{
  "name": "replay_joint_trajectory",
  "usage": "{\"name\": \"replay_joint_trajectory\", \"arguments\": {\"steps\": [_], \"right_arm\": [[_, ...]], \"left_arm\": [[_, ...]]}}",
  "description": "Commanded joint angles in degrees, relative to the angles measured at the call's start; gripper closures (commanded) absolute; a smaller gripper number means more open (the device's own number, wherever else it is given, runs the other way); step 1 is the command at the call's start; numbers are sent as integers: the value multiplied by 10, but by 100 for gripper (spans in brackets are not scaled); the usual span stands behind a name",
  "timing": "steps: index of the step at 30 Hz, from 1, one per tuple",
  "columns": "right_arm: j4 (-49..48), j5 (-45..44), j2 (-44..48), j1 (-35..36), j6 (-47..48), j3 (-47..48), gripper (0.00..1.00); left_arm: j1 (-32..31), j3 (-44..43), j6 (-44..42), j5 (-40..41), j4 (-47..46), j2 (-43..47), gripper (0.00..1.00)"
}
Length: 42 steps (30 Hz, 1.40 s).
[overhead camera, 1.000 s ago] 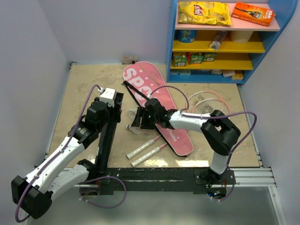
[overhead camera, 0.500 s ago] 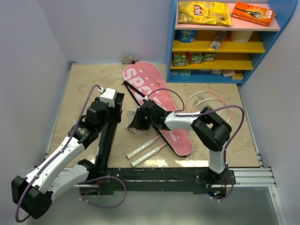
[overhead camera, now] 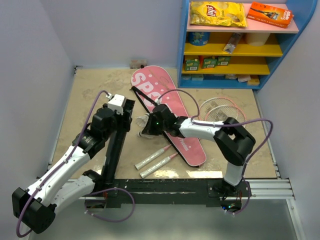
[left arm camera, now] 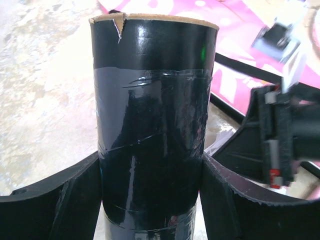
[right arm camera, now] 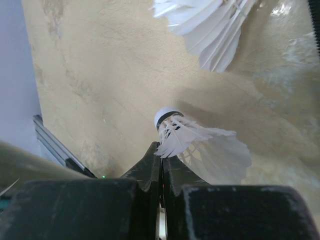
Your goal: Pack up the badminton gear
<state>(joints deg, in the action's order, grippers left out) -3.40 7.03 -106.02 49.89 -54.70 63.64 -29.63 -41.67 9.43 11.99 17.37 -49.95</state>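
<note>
My left gripper (left arm camera: 152, 200) is shut on the long black tube (left arm camera: 155, 125), which slants up with its open cardboard rim at the top. In the top view this tube (overhead camera: 116, 150) leans beside my left gripper (overhead camera: 118, 116). My right gripper (right arm camera: 161, 150) is shut on the feathers of a white shuttlecock (right arm camera: 205, 145), cork end pointing away from me. A second shuttlecock (right arm camera: 210, 25) lies on the floor further off. My right gripper (overhead camera: 148, 127) sits just right of the tube. The pink SPORT bag (overhead camera: 150, 82) lies flat, and two pink rackets (overhead camera: 222, 107) lie partly under it, with heads (overhead camera: 156, 161) sticking out.
A blue shelf unit (overhead camera: 235, 45) stands at the back right, with a yellow snack packet (overhead camera: 217, 13) and an orange box (overhead camera: 270, 14) on top. Walls close in the left and back. A black rail (overhead camera: 165, 185) runs along the near edge.
My right gripper has closed on the shuttlecock's feathers and shifted slightly back from the floor with it. The left arm and the tube have not moved.
</note>
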Motion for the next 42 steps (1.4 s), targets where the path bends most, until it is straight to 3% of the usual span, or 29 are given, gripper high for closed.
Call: {"name": "replay_joint_trajectory", "arguments": {"steps": [1, 16, 20, 24, 29, 35, 42], "right_arm": [[89, -44, 105, 3, 86, 32, 100], [438, -244, 409, -1, 260, 85, 100], [495, -256, 450, -1, 289, 119, 100], [532, -219, 478, -1, 307, 154, 100], [559, -105, 506, -1, 327, 177, 100], [574, 1, 506, -1, 344, 178, 100], [530, 57, 495, -1, 340, 138, 100]], "left_arm": [[3, -17, -12, -71, -23, 13, 80], [-10, 7, -49, -380, -112, 31, 80], [-54, -2, -74, -442, -112, 12, 80], [-120, -9, -114, -446, -82, -5, 80], [-164, -8, -128, -472, -65, -20, 80], [-179, -6, -132, -486, -66, -19, 79], [-184, -2, -130, -487, -68, -5, 79]]}}
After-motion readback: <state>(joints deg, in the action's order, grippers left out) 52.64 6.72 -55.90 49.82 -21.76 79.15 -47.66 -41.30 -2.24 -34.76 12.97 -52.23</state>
